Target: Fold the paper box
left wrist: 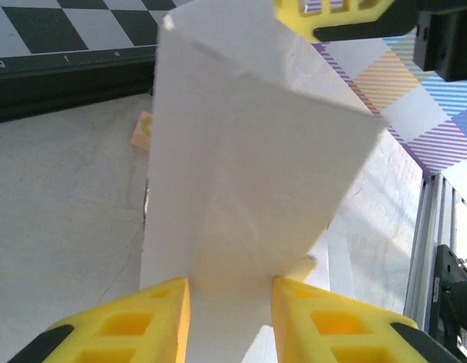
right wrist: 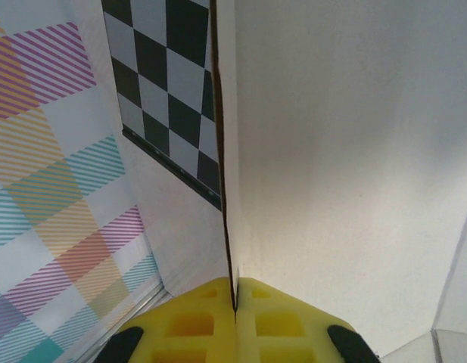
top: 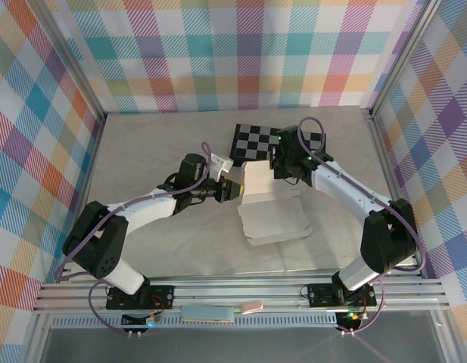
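The white paper box (top: 275, 219) lies in the middle of the table, its far panel lifted upright. In the left wrist view that panel (left wrist: 248, 151) rises as a folded double wall, and its lower end shows beyond the part-open yellow fingers of my left gripper (left wrist: 230, 283). My left gripper (top: 237, 189) reaches it from the left. From the right, my right gripper (top: 281, 172) holds the panel's edge. In the right wrist view the right gripper (right wrist: 235, 291) is shut on the panel's thin edge (right wrist: 354, 151).
A black-and-white chessboard (top: 256, 140) lies just behind the box, close to the right arm. A small tan tag (left wrist: 142, 130) sits on the table by the panel. Plaid walls enclose three sides, and an aluminium rail (top: 241, 291) runs along the near edge.
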